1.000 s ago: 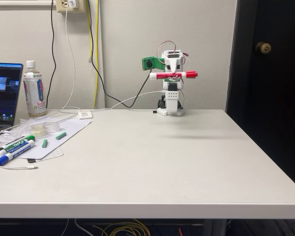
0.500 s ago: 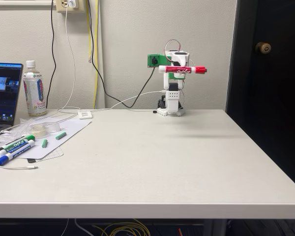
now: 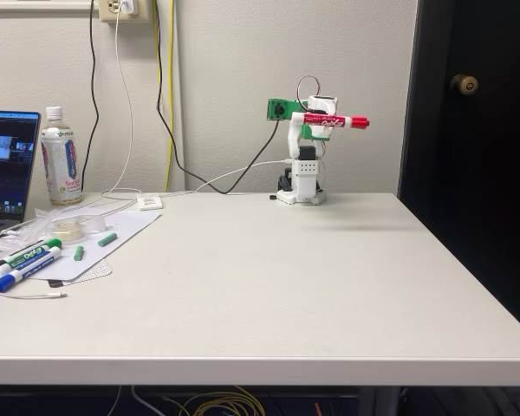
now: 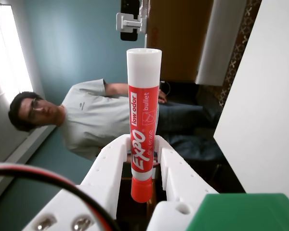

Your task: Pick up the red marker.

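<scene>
Gripper [image 4: 143, 175] holds the red marker [image 4: 143, 125] around its middle, high above the table [image 3: 269, 277]; I fear the long barrel can tilt and slip out.

Off-white wall [image 3: 225, 52], dark door [image 3: 468, 130] at right, white table [image 3: 269, 286]

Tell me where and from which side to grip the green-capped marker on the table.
Grip the green-capped marker across the middle of its barrel, coming straight down from above. It lies flat and slanted on the sheet, and the blue-capped marker looks to be right against one side, so the fingers would likely fit best straddling the barrel's width, near the free end.
</scene>
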`<state>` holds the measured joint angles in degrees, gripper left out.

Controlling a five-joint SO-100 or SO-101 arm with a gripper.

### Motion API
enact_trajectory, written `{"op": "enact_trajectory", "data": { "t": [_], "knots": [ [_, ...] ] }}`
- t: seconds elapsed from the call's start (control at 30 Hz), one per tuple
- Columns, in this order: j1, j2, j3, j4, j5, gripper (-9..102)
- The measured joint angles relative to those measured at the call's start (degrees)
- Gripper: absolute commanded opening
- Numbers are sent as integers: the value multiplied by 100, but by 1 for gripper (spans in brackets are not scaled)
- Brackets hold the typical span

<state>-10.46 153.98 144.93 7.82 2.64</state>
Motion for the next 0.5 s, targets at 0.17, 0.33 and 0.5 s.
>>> {"op": "enact_trajectory", "data": {
  "t": [0.17,0.33,0.5],
  "knots": [
    [53,589,0,870,-308,2],
    [-35,747,0,1283,-536,2],
    [-26,923,26,1582,-396,2]
  ]
}}
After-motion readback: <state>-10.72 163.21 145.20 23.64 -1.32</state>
